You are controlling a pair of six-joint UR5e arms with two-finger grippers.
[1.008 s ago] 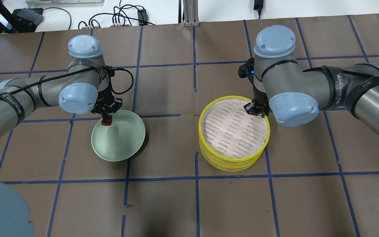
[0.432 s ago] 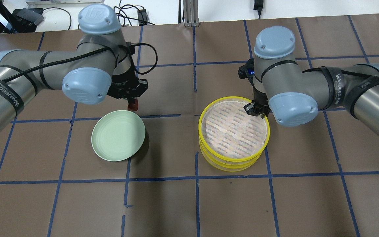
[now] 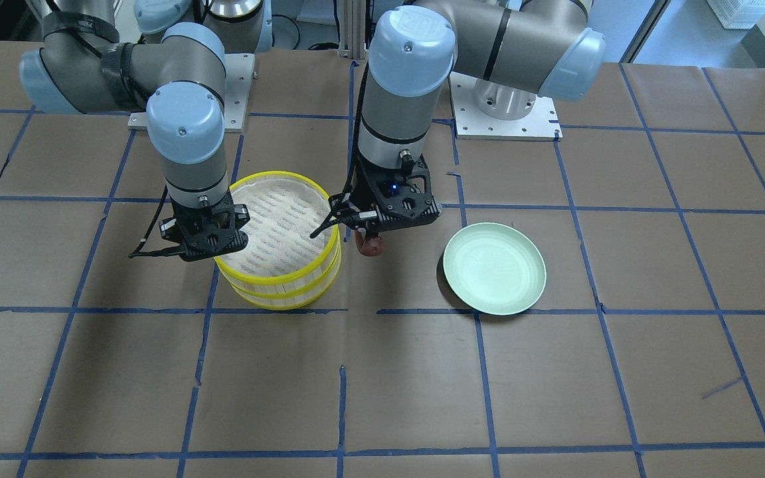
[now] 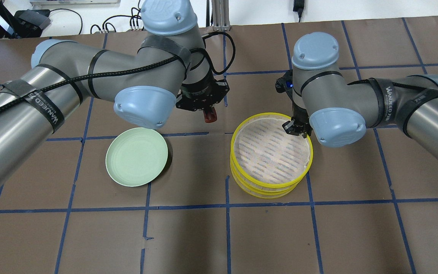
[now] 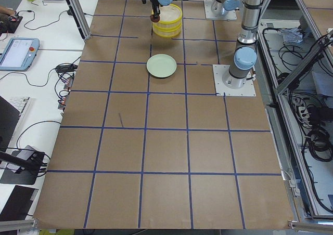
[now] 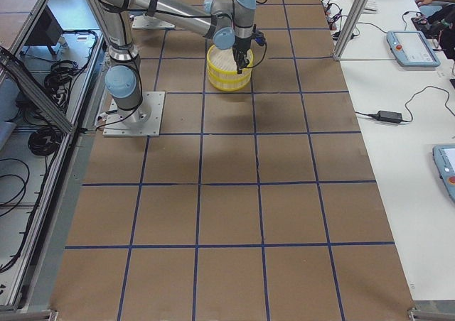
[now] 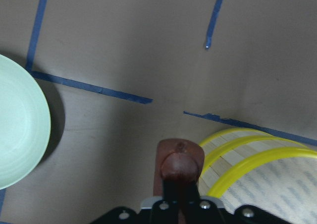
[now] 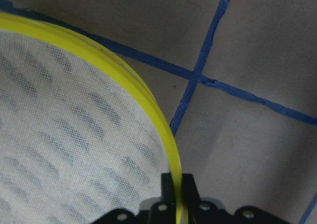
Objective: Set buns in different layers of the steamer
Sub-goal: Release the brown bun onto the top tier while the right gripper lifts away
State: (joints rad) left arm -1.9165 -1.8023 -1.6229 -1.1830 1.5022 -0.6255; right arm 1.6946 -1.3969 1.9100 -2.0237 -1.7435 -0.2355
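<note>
Just right of my left pincer [image 3: 371,241] waits the top layer [image 4: 233,148], bare; I clench the brown bun [image 7: 179,167], undelivered.

Shows hard-to-read white capitals along the black strap on the left forearm [image 4: 46,110], well back from the left jaws. Repeats such capitals, too small to make out, on the black strap on the right forearm [image 4: 391,96], well back from the right jaws. Shows faintly as an embossed "UR" on the blue joint cap [image 4: 164,11] just above the left jaws.
</note>
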